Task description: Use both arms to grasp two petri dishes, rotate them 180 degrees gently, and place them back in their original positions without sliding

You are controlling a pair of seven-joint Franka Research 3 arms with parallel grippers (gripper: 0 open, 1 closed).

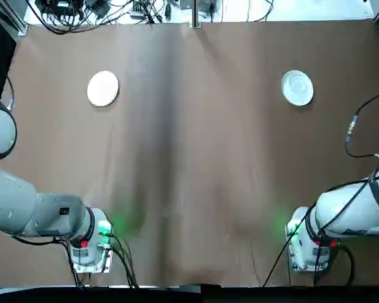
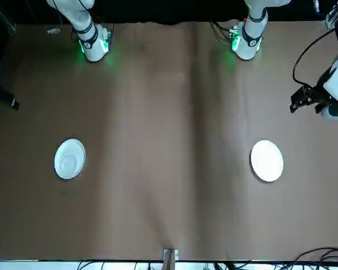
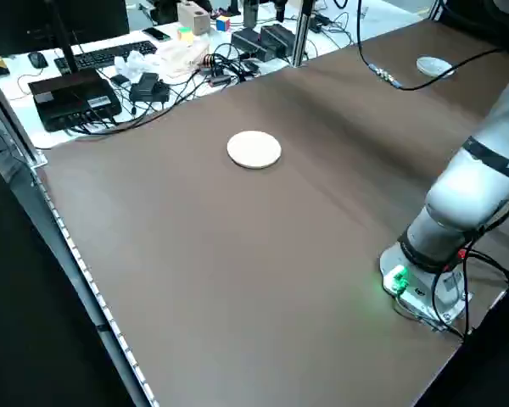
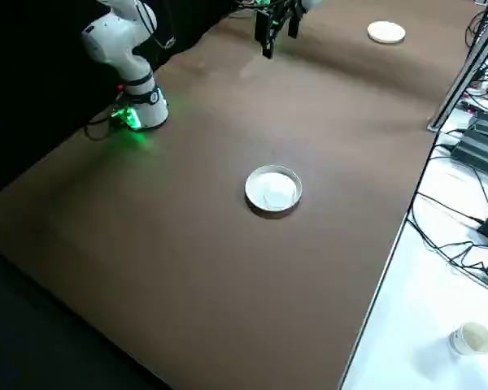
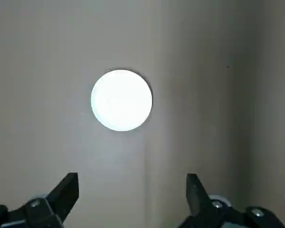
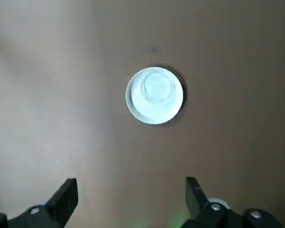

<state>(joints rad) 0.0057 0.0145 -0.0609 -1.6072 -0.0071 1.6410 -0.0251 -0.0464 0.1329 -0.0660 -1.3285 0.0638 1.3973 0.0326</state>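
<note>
Top view: the plain dish (image 1: 103,88) lies flat on the brown surface (image 1: 196,158), off toward the robot's left. The rimmed dish (image 1: 297,88) lies well apart from the plain dish, on its robot's-right side and about level with it; its raised rim and a smaller inner circle face up.

The left gripper (image 5: 133,175) hovers on the robot's side of the plain dish, its jaws spread wide with nothing between them. The right gripper (image 6: 131,180) is likewise on the robot's side, but farther to the right of the plain dish — jaws also wide apart, holding nothing. Neither touches a dish.

Beyond the plain dish, across from the robot, a white surface (image 3: 182,64) carries tangled cables (image 1: 82,19), a keyboard (image 3: 110,55) and a monitor (image 3: 51,21) — plus a cup (image 4: 472,339), on the robot's-right side of the plain dish.
</note>
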